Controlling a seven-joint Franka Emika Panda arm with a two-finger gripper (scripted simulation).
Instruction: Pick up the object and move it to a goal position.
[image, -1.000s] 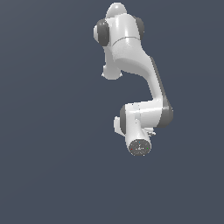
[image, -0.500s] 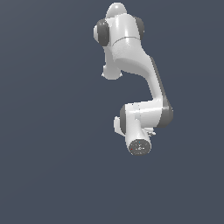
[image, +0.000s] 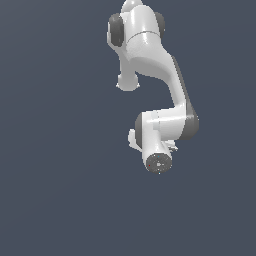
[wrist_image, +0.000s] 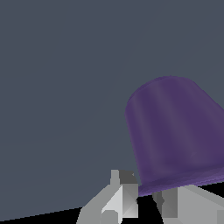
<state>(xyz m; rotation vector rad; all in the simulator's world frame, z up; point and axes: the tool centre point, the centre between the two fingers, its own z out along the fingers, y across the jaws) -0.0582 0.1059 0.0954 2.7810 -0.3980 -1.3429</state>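
White-grey gripper (wrist_image: 146, 199) clamped around small dark purple rimmed cylinder (wrist_image: 175, 131), fingers (wrist_image: 116, 197) flanking its rim; white jointed arm (image: 155, 80) folded centre-frame in exterior view, cylinder hidden there; grasp done; carry to goal remains; no goal marker visible.

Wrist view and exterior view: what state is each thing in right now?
Dark purple cup-like cylinder: close to the wrist camera, between the grey gripper fingers; contact unclear.
Gripper: fingers either side of the cylinder's rim; open or shut cannot be told.
White robot arm: bent at the elbow, hiding the cylinder in the exterior view.
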